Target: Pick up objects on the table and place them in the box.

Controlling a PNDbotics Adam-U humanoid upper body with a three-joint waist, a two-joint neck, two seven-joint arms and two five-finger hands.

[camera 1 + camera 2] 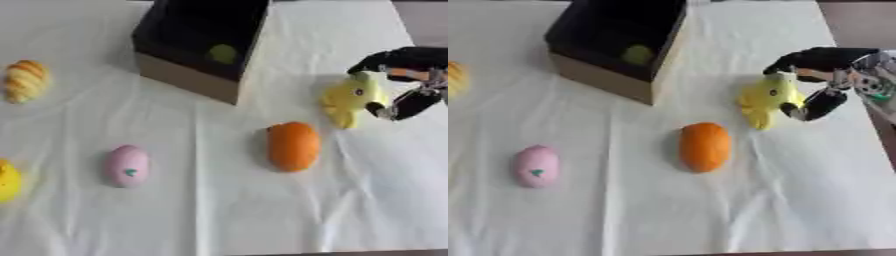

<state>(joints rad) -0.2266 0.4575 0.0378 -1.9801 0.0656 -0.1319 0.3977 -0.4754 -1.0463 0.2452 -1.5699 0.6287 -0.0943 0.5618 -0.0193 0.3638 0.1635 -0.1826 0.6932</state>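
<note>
On a white tablecloth (219, 210), seen from the left eye view, a dark box (197, 42) with tan cardboard sides stands open at the far middle. A small greenish ball (223, 53) lies inside the box, near its right wall. To the right of the box, the robot's right hand (404, 82) comes in from the right edge, its black fingers curled around a yellow soft toy (352, 97), one finger over the toy's top and another under its right side. The toy is near the cloth; whether it touches cannot be told. In front of the box and slightly right lies an orange oval fruit (293, 146). In front of the box to the left lies a pink egg (129, 165) with a small teal mark. Left of the box, near the edge, rests a striped yellow-and-orange bread-like piece (24, 80). Far left and in front of the box, a yellow rounded thing (7, 181) is cut off by the edge.

From the right eye view, the same layout shows, shifted left. The right hand's fingers are seen pinching the toy from above and below, well right of the box. The left hand shows in neither view.
</note>
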